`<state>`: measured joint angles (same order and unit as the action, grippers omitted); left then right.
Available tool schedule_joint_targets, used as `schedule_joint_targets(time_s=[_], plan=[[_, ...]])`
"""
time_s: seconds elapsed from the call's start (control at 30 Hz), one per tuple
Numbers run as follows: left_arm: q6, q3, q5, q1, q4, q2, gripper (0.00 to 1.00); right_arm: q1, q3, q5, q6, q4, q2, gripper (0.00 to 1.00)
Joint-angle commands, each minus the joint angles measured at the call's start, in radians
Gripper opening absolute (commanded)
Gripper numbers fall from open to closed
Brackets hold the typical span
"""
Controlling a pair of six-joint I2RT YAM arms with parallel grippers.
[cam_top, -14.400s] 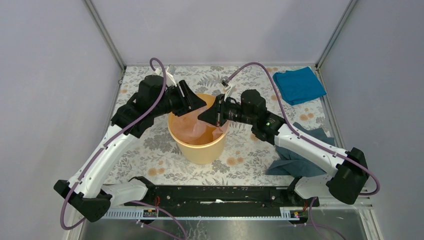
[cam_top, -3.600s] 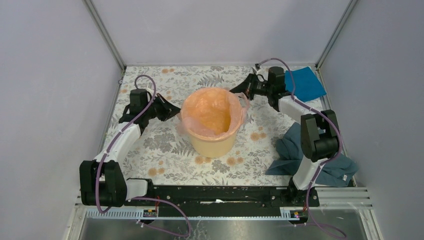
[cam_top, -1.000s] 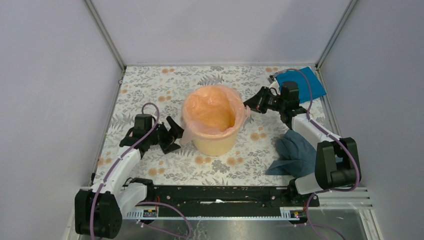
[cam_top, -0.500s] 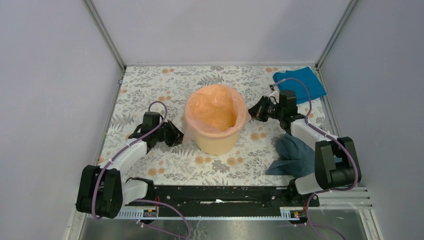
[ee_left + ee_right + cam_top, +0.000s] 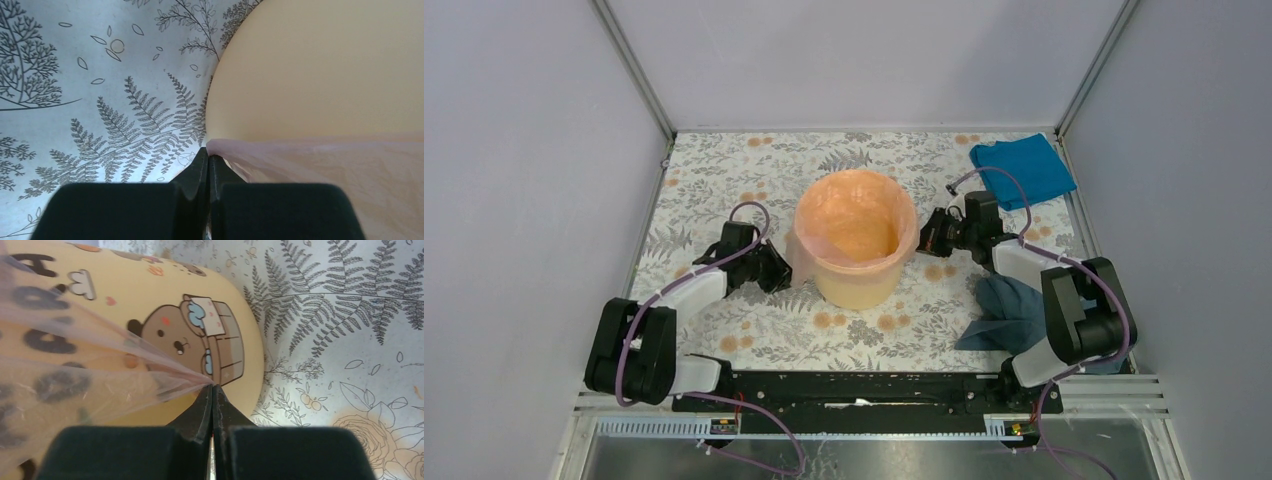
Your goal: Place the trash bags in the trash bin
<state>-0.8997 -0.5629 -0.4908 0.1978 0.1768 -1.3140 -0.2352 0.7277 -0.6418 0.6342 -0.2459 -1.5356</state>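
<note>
Now | crinkly bag [image 5: 852, 212] over smooth bin [image 5: 860, 291] | left gripper [image 5: 208, 156], right gripper [image 5: 212, 388] seemingly pinch it

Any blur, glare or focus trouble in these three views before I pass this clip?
Top external: even soft light, sharp, no glare, barely any shadow around the trash bin. Left wrist: tablecloth print crisp; the left gripper is a black mass without detail. Right wrist: the bin's bear print is sharp, lettering behind the trash bag looks smeared.
</note>
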Motion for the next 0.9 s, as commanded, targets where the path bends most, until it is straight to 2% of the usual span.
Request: schedule_joint_targets(time_s=[0.0,0.1,0.23,0.33,0.47,0.57,0.63,0.67,0.73,0.8,0.87], plan=[[0.042,-0.036,0.059,0.005,-0.015,-0.011,0.00,-0.018,0.003,0.080,-0.075,0.041,-0.015,0.02],[0.068,-0.064,0.106,0.005,0.059,0.014,0.05,-0.017,0.070,0.183,-0.149,0.215,0.039,0.10],[0.085,-0.103,0.186,0.005,0.177,0.095,0.29,-0.017,0.184,0.407,-0.205,0.486,0.119,0.49],[0.089,-0.128,0.230,0.005,0.271,0.174,0.47,-0.017,0.238,0.538,-0.234,0.608,0.185,0.67],[0.112,-0.178,0.312,0.005,0.418,0.286,0.67,-0.018,0.302,0.672,-0.260,0.723,0.273,0.76],[0.177,-0.268,0.462,0.005,0.557,0.338,0.78,-0.033,0.408,0.777,-0.318,0.798,0.308,0.77],[0.227,-0.342,0.591,0.005,0.623,0.369,0.84,-0.099,0.525,0.810,-0.376,0.821,0.304,0.79],[0.244,-0.380,0.611,0.005,0.636,0.384,0.86,-0.149,0.584,0.812,-0.407,0.829,0.296,0.81],[0.267,-0.447,0.576,0.004,0.629,0.407,0.91,-0.275,0.696,0.817,-0.447,0.837,0.246,0.89],[0.269,-0.503,0.465,0.005,0.581,0.423,0.96,-0.400,0.800,0.815,-0.466,0.848,0.171,0.97],[0.249,-0.518,0.340,0.005,0.496,0.426,0.99,-0.481,0.889,0.741,-0.480,0.864,0.072,0.99]])
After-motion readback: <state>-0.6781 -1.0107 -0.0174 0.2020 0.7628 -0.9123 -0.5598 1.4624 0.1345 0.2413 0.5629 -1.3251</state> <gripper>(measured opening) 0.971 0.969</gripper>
